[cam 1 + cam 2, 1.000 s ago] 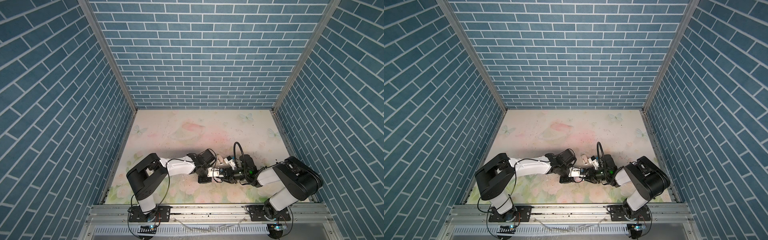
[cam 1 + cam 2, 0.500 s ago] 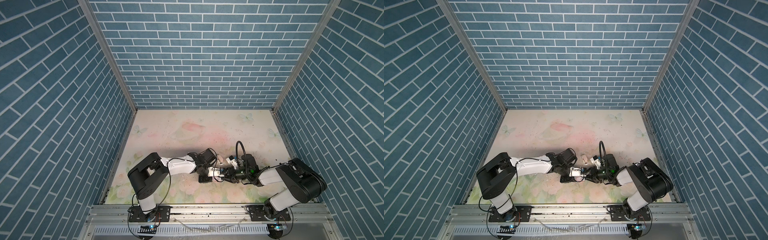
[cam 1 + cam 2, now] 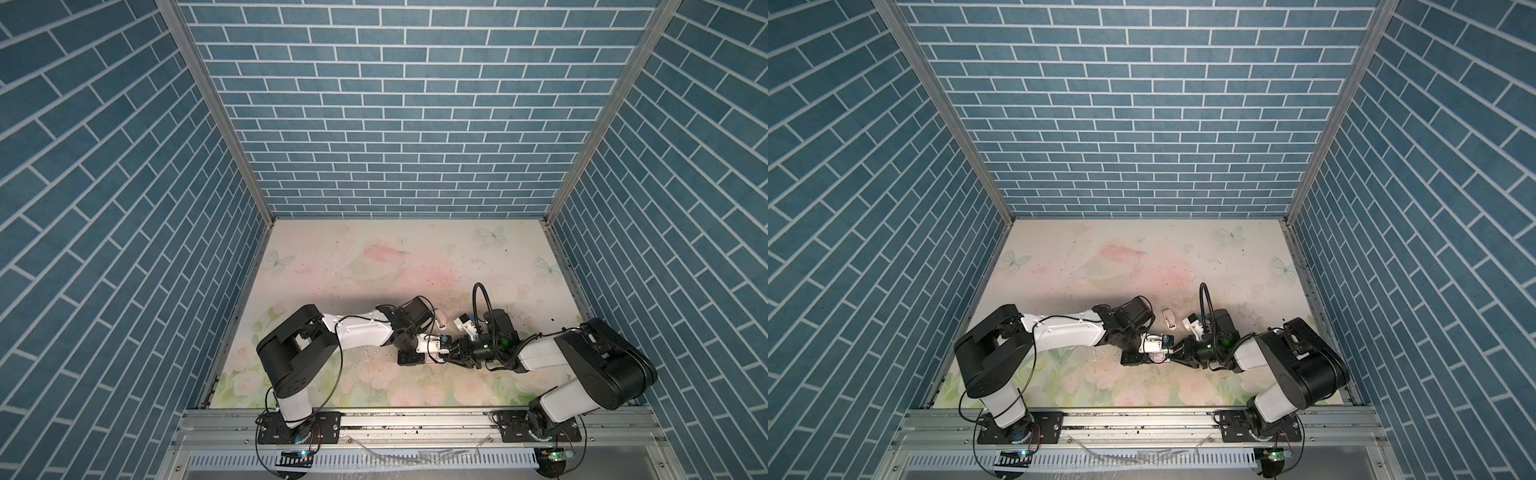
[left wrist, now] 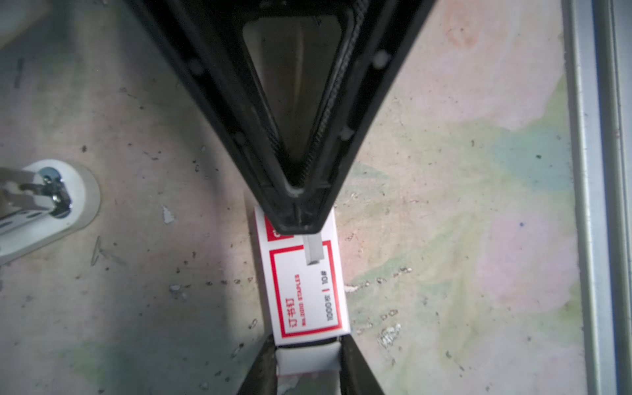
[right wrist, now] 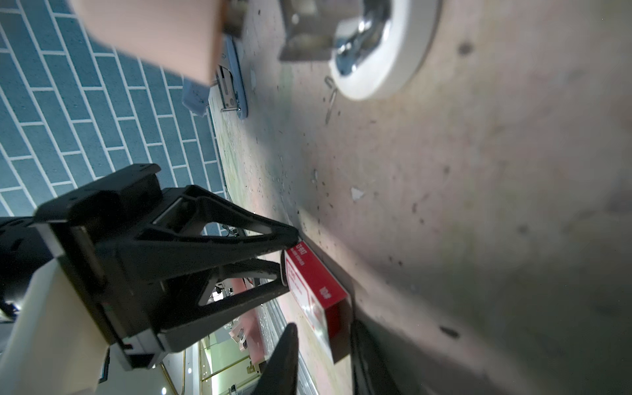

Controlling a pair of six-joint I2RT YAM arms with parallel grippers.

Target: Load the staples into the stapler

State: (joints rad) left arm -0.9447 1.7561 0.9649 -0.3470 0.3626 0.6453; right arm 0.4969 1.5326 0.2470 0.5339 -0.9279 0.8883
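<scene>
Reaches for a short silvery strip of staples [image 4: 314, 251] with the right tool [image 4: 299, 220], over the red-and-white cardboard staple box [image 4: 307, 294].
Holds that tool's jaws part open at the strip, long axis in line with tool and box. Finds the white plastic stapler [image 4: 51, 201], metal channel seemingly bared, off to one side on the floral tabletop [image 4: 461, 154], near both arms and roughly crosswise to the strip, so probably needs a turn first. Straddles the box's grey tray end [image 4: 307, 359] with the left tool [image 3: 1174, 353]; cannot tell whether clamped. Loses most of the stapler past the frame edge.
</scene>
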